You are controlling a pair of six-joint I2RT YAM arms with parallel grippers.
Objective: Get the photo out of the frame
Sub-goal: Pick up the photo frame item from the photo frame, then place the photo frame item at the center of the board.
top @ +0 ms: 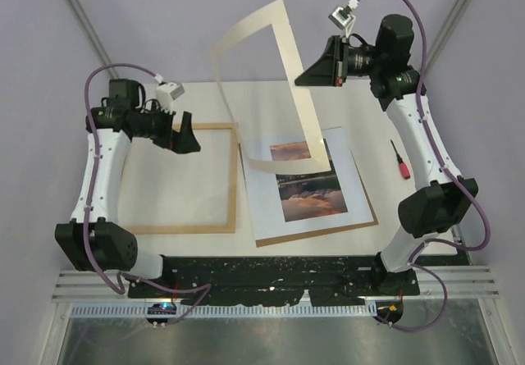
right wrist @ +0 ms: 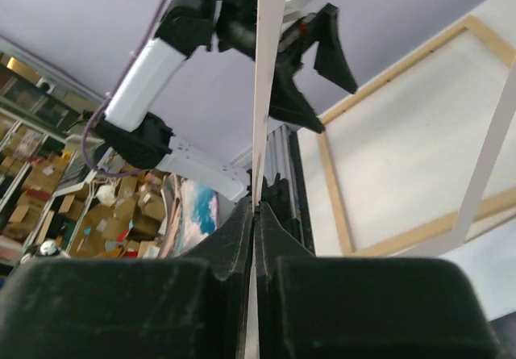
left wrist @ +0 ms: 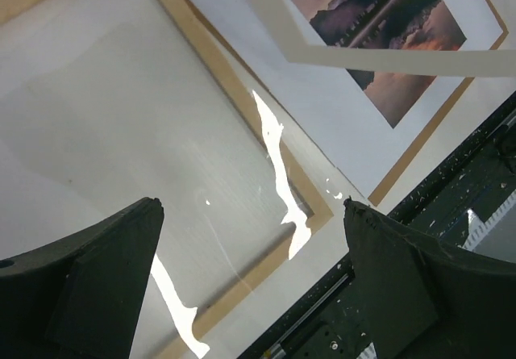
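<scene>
Right end effector [top: 302, 78] pinches the mat [top: 309, 127] above the photo [top: 312, 197], left end effector [top: 189, 135] gapes; next, seemingly, shedding the mat.

left hand [top: 190, 134] wide apart, right hand [top: 305, 77] pinched tight

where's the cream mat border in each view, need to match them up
top external: the mat is at centre, lifted and tilted, pinched by the right pincer.
left wrist: a strip of it crosses the top, in front of the photo.
right wrist: edge-on, rising from the pincer at centre.
shared landmark: the light-wood frame.
</scene>
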